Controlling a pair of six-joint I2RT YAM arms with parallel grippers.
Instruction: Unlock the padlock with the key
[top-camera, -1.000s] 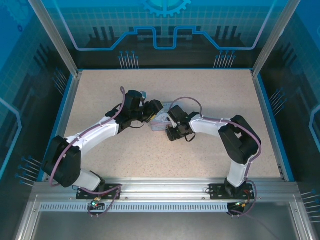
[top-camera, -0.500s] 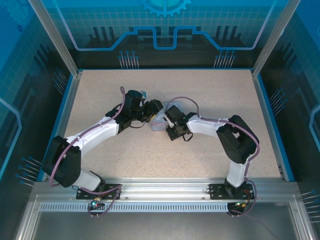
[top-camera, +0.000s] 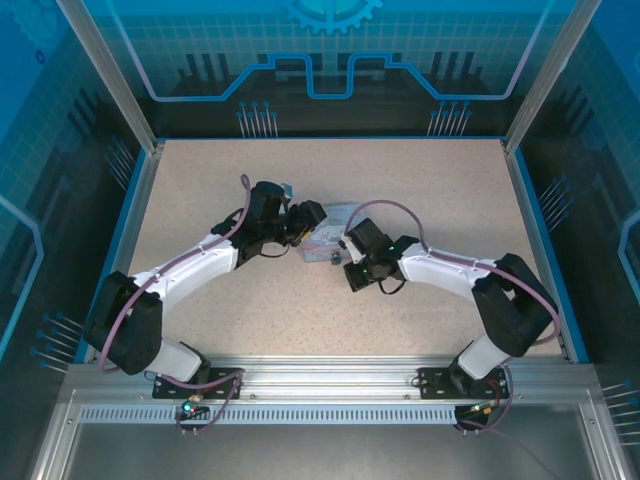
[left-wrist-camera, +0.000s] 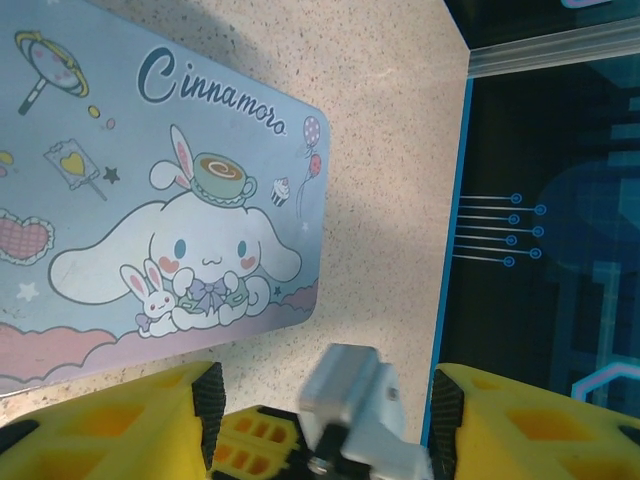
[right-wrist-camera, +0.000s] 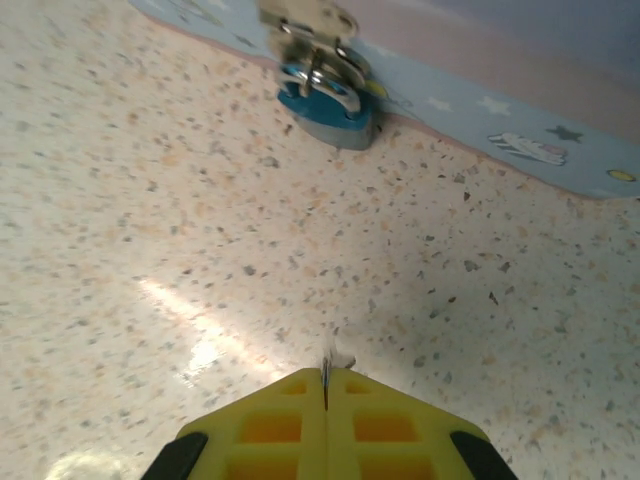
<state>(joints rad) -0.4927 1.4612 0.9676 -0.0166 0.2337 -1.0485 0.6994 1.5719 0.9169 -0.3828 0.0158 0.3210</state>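
My right claw (right-wrist-camera: 325, 390) is fully closed, pinching a thin dark key (right-wrist-camera: 324, 365) edge-on, tip projecting forward. Straight ahead, clear of the key, the small teal metal padlock (right-wrist-camera: 328, 108) hangs on the pale blue printed tin box (right-wrist-camera: 500, 125). Its shackle is uppermost and its long axis tilts toward me. My left claw (left-wrist-camera: 325, 395) stands half open, gripping nothing, with the tin lid just beyond.

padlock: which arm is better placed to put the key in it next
Right. The right gripper is shut on a thin sliver, apparently the key, aimed at the padlock, which hangs on the tin just ahead. The left gripper stands open by the tin.
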